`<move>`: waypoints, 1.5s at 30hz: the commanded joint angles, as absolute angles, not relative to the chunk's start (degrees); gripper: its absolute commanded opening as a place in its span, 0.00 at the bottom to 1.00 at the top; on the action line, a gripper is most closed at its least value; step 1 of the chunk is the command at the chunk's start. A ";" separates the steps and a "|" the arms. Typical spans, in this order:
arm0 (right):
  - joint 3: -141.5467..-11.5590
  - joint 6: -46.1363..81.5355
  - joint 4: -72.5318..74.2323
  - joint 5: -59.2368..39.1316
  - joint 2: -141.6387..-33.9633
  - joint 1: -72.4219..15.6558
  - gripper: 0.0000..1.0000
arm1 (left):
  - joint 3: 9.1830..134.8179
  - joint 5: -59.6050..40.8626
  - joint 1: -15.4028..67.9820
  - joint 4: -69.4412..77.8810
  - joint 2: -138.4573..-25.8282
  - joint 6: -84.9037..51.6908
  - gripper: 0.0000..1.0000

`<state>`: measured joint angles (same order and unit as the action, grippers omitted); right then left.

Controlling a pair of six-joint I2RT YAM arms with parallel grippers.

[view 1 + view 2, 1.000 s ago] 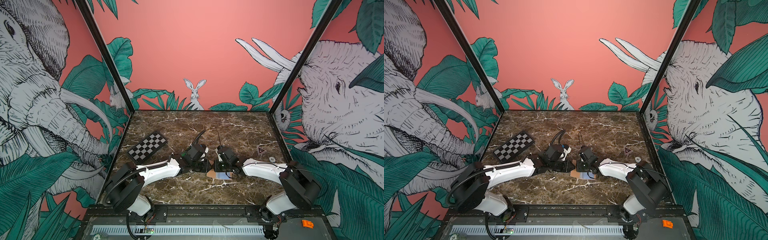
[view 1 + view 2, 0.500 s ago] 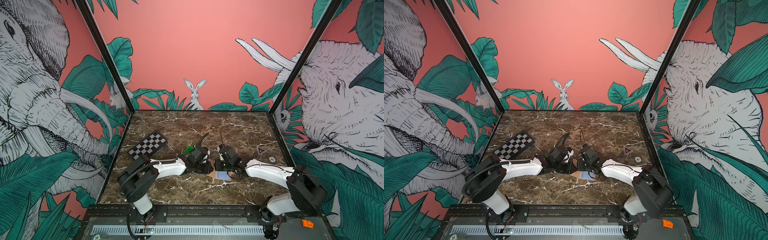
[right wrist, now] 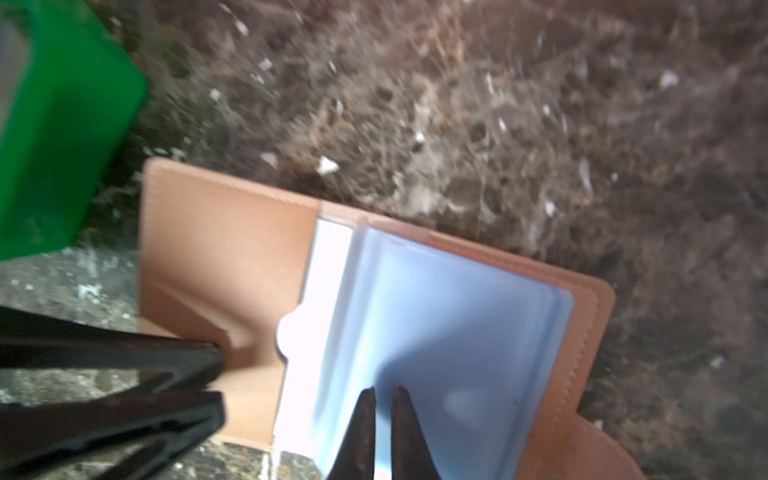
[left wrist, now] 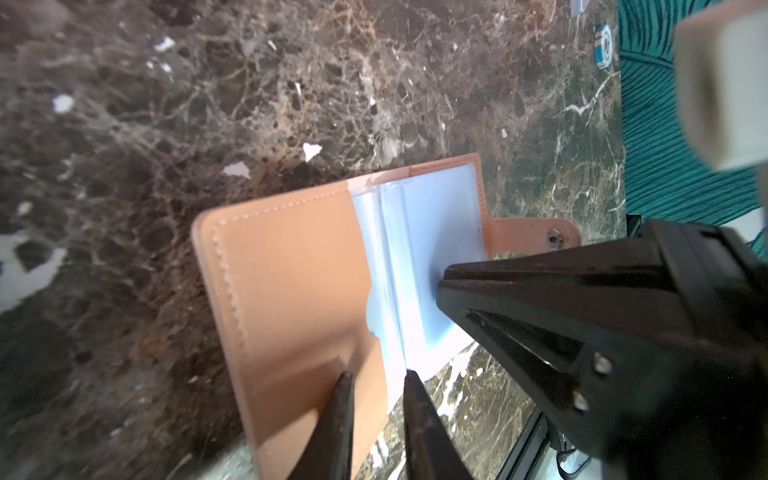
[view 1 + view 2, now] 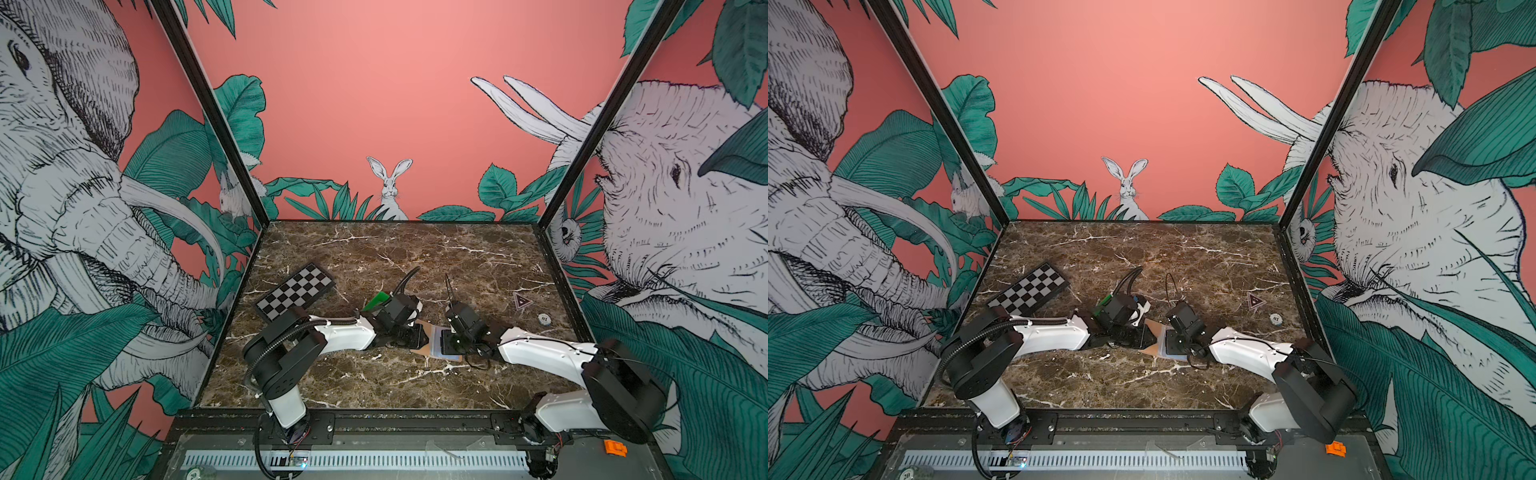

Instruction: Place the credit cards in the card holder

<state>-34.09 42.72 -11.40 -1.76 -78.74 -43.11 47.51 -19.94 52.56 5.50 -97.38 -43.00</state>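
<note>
The card holder [image 4: 291, 299] lies open on the marble table [image 5: 415, 386], just in front of the green tray [image 3: 62, 124]. The right gripper [image 3: 382, 395] has narrowed almost shut on its blue sleeves [image 3: 449, 332]. The left gripper [image 4: 376, 380], narrowly parted, has swung in onto the tan flap; no card is visible, so loading seems yet to start.

In both top views the arms cover most of the card holder [image 5: 423, 351]. The green tray [image 3: 62, 137] is blurred and cut off in the right wrist view. Token [image 5: 544, 318] markings: illegible.
</note>
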 commanded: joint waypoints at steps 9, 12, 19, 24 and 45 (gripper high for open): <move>-32.73 44.67 -12.09 3.56 -80.52 -42.75 0.08 | 41.89 -19.32 54.09 9.78 -97.20 -45.21 0.23; -33.25 44.45 -12.53 4.29 -79.94 -42.52 0.07 | 40.60 -19.67 54.50 11.17 -96.76 -46.27 0.22; -31.67 42.87 -7.79 2.28 -73.60 -42.50 0.07 | 41.76 -17.88 54.67 8.35 -92.37 -43.13 0.24; -30.50 42.45 -6.84 3.31 -70.39 -42.54 0.08 | 41.90 -18.98 54.58 12.08 -93.08 -44.54 0.25; -25.84 43.99 -2.98 1.44 -70.02 -42.49 0.10 | 50.14 -18.93 54.07 6.19 -97.18 -42.27 0.28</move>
